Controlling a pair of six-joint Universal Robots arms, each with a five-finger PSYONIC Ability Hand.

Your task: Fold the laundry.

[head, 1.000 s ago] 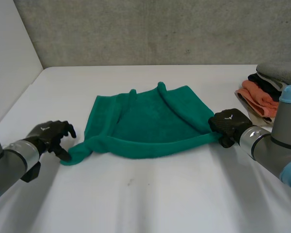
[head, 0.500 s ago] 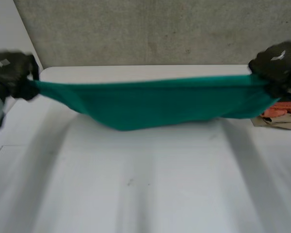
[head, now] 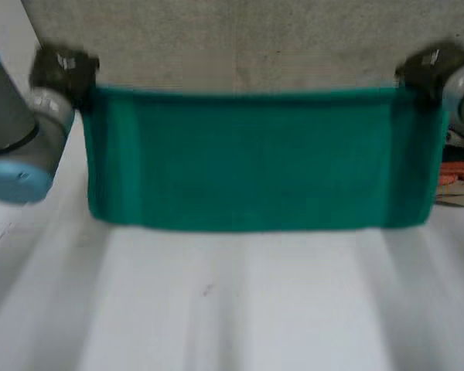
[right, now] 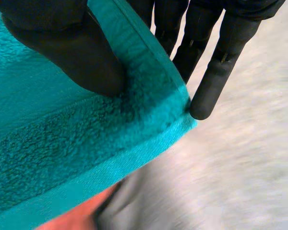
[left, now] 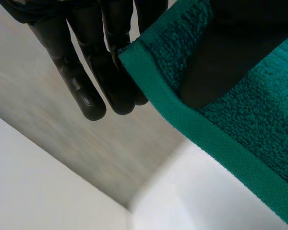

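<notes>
Nearest us, the white table (head: 232, 309) lies along the bottom; above it the green towel (head: 255, 162) hangs stretched flat across the middle. Our left hand (head: 62, 69) at upper left and right hand (head: 422, 66) at upper right each pinch a top corner between thumb and fingers, their white marks too blurred to read.

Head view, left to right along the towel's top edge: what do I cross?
Left hand, pinching one top corner → towel, hanging spread out flat → right hand, pinching the other top corner.
</notes>
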